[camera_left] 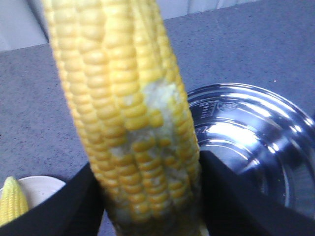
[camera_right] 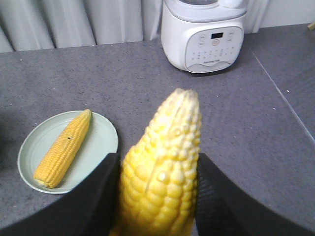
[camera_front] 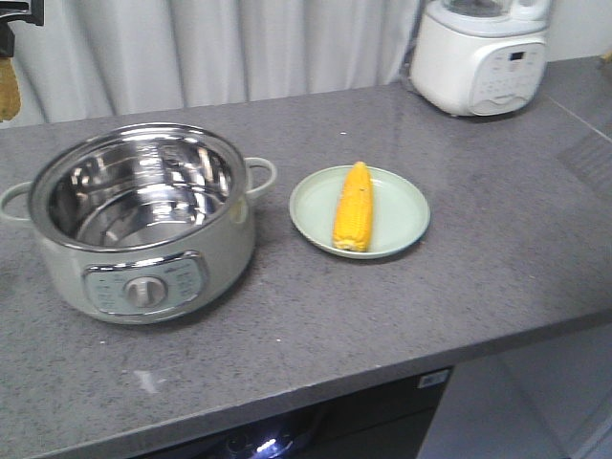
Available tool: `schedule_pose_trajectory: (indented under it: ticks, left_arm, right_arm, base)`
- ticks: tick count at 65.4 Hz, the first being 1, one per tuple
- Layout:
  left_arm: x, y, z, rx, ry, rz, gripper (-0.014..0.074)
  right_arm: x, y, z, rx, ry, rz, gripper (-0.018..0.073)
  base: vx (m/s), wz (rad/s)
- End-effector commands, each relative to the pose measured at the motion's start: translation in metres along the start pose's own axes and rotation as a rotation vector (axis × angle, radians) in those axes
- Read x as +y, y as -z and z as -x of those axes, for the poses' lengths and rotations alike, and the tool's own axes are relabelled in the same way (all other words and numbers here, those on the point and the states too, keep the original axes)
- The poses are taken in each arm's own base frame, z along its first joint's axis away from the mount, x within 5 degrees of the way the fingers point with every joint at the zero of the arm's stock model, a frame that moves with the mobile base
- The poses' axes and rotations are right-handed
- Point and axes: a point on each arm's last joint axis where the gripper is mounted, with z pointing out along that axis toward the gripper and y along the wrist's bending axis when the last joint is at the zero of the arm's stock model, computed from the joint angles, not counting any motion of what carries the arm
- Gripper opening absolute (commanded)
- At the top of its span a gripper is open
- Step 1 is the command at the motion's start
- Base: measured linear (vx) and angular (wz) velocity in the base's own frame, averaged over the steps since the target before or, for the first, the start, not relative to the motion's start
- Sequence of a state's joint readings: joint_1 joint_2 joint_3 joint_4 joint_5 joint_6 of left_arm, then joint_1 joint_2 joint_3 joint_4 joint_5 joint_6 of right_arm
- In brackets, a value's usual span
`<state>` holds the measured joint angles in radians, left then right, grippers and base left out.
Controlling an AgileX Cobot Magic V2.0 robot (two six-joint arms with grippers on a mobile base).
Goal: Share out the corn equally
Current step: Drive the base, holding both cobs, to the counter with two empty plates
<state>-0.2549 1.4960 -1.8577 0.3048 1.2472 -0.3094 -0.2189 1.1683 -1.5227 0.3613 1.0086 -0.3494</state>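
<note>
Left hand (camera_left: 150,201) and right hand (camera_right: 157,196) each clamp corn (camera_left: 123,98)

Left hand (camera_left: 151,196) clamps corn cob (camera_left: 123,98); pot (camera_left: 256,137) right; second cob (camera_left: 12,199) on plate (camera_left: 45,186) left.

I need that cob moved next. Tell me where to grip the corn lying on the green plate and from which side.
Grip the corn at its thick middle, from straight above, closing across its width. It lies flat on the shallow plate, and its tapered tip would likely slip.
</note>
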Motion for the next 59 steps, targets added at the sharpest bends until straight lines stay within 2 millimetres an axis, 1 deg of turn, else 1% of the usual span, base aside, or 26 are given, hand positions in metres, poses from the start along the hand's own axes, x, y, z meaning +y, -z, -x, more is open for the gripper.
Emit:
schedule_pose_trajectory:
  ticks: [1,59]
  left_arm:
    - [0.0082,0.0248,0.009,-0.122,0.019,-0.005,0.0128]
    - [0.0082,0.0248,0.009,-0.122,0.019,-0.005,0.0128]
  right_arm:
    - [0.0007,0.0122,0.0117,-0.108,0.001,-0.02,0.0062]
    - [0.0007,0.0122,0.0117,-0.108,0.001,-0.02,0.0062]
  base:
    - [-0.04,-0.33]
    - [-0.06,-0.38]
